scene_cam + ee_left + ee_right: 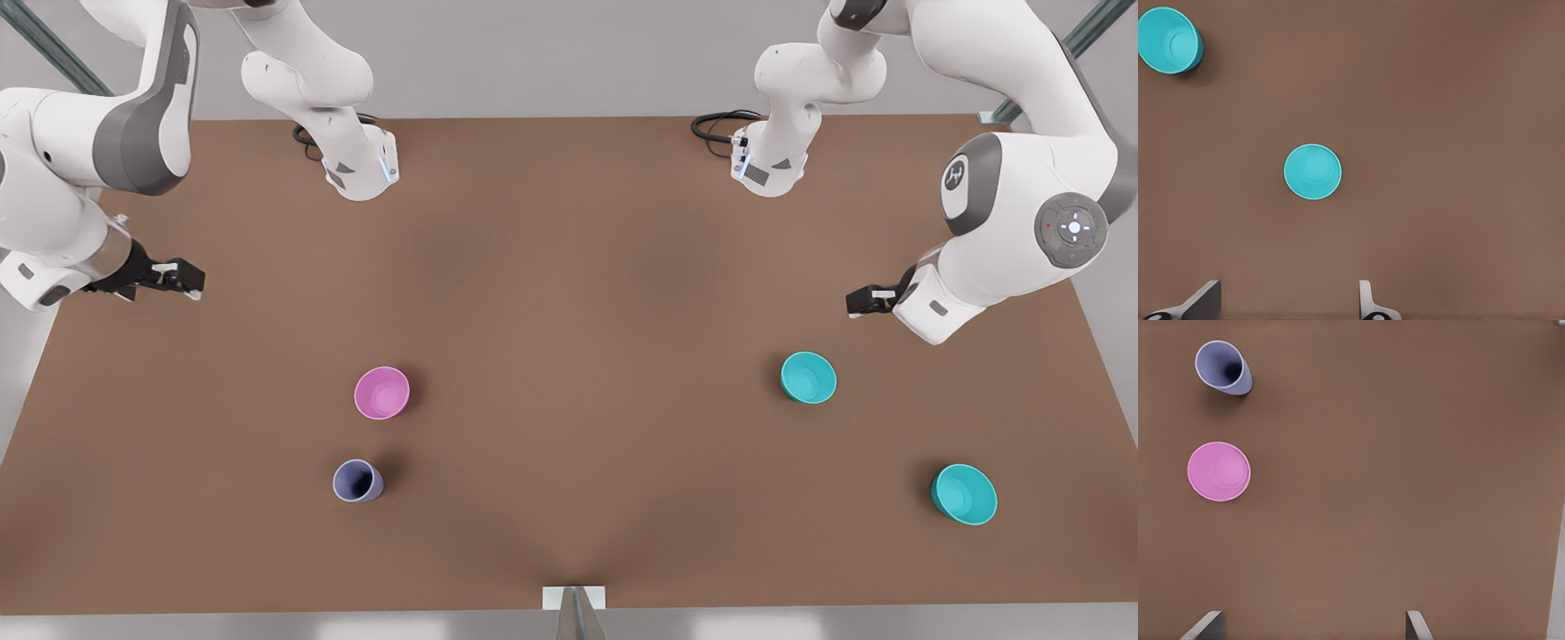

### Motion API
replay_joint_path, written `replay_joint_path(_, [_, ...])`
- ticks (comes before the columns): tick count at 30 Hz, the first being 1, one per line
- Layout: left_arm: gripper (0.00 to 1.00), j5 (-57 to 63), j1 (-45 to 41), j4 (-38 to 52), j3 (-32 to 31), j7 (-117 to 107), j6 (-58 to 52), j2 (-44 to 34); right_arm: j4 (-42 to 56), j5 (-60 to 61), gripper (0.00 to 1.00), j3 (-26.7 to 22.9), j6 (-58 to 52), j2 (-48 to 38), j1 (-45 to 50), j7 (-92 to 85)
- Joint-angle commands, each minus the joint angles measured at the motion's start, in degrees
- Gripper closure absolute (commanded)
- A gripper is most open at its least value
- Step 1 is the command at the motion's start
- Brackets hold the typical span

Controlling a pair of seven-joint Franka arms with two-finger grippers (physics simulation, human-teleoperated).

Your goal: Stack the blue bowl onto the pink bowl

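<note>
1. No writing can be read on any bowl or cup; the arm on the front view's right carries a small round logo on its grey joint cover, too small to read.
2. The pink bowl (382,392) stands upright on the brown bench (569,293), with bare bench on every side. The lavender cup (357,481) stands near it, toward the bench's front edge, apart from it.
3. The blue bowl (808,377) stands upright well apart from the pink bowl, across the bench's open middle. A twin teal bowl (964,494) sits beyond the blue bowl, nearer the front corner.
4. The left gripper (855,305) hangs above the bench, just behind the blue bowl, touching nothing; its fingers (1368,300) stand apart.
5. The right gripper (191,279) hangs well back from the pink bowl, near the bench's side edge; its fingers (1415,625) stand apart.
6. The bench is plain matte brown; beyond it are a grey floor and metal struts.
</note>
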Motion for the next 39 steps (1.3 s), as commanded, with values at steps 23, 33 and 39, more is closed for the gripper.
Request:
replay_joint_path(23, [0.0, -0.14, -0.01, 0.47, -0.02, -1.12, -1.11, -0.11, -10.43, 19.53, 0.0, -0.03, 27.14, 28.86, 1.09, 7.1])
replay_joint_path(33, [0.0, -0.23, 0.08, 0.39, 0.06, -1.04, -1.2, -0.02, -23.97, 20.06, 0.0, 4.45, 49.12, 23.32, 1.88, 7.1])
replay_joint_path(39, [0.0, -0.23, 0.08, 0.3, 0.06, -1.04, -1.72, -0.11, -25.99, 22.96, 0.0, 5.86, 51.14, 24.29, 1.79, 7.28])
